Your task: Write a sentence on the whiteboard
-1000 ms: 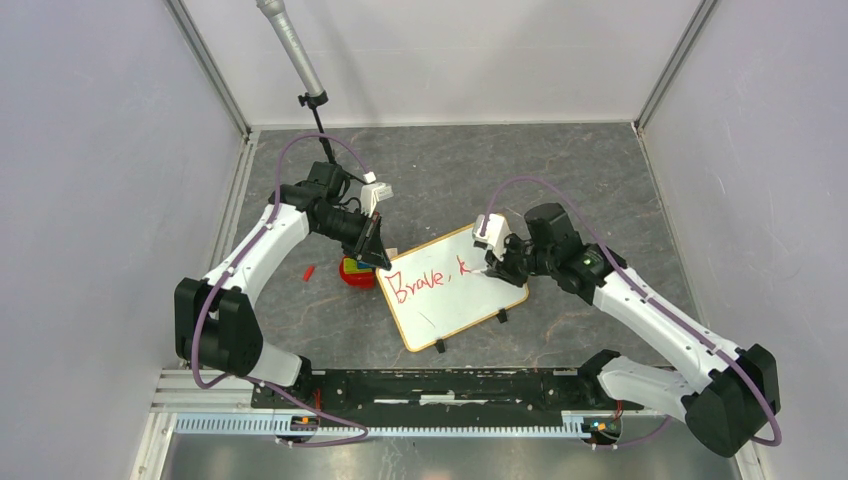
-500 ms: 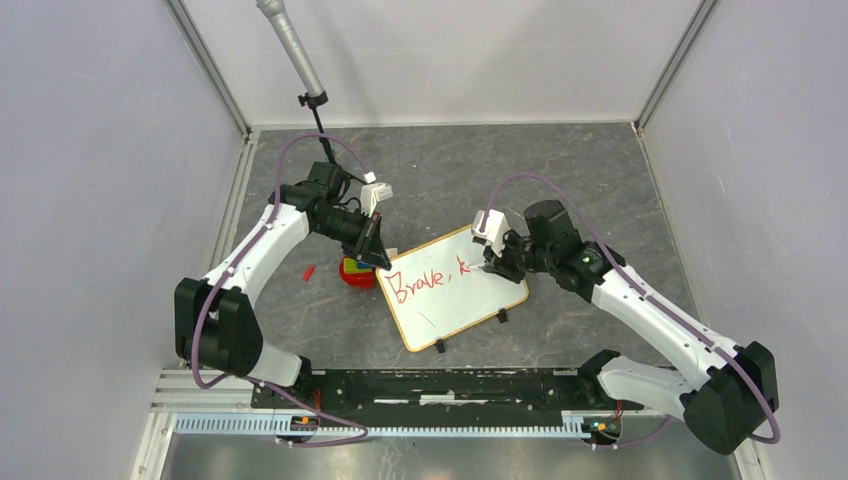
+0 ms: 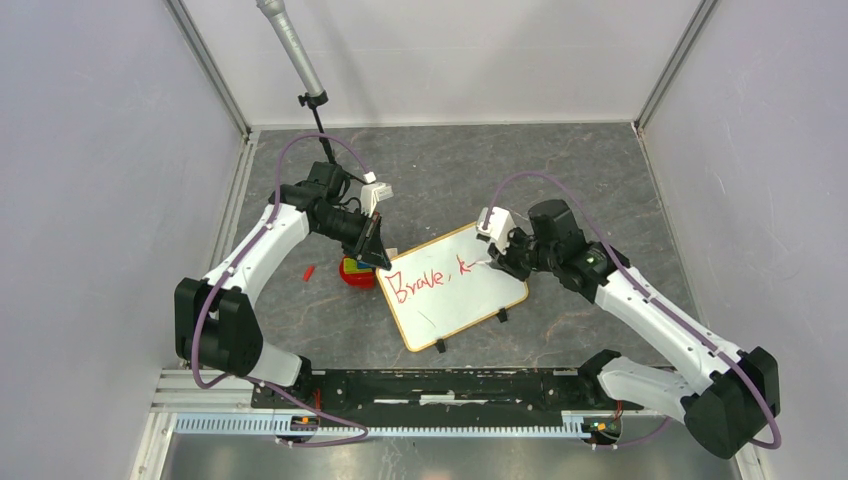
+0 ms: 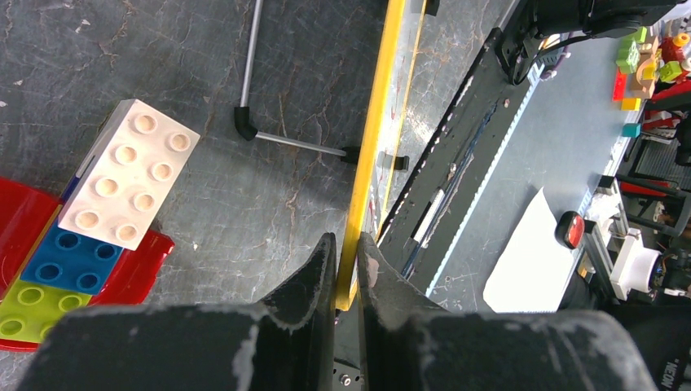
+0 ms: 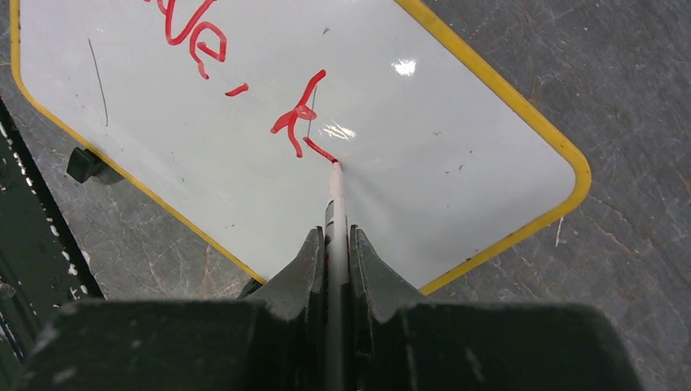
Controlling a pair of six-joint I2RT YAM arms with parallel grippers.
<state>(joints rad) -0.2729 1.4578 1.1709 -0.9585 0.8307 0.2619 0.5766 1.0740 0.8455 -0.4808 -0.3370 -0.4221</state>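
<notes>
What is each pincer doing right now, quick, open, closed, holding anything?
Left pincer: closed on the frame edge of the whiteboard.
Right pincer: closed on the marker, whose tip touches the whiteboard.

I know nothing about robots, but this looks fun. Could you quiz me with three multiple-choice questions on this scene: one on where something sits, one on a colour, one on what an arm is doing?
1. Where are the toy bricks relative to the whiteboard? A. On it. B. Beyond its right edge. C. Beside its left edge.
2. What colour is the lettering? A. Blue. B. Red. C. Black.
3. What is the right tool doing? A. Shut on a marker whose tip touches the board. B. Hanging open above the board. C. Shut on a brick.
Answers: 1 C, the top view shows the bricks just left of the board; 2 B, "Brave, k" is written in red; 3 A, the wrist view shows it clamping the marker, tip on the white surface.
</notes>
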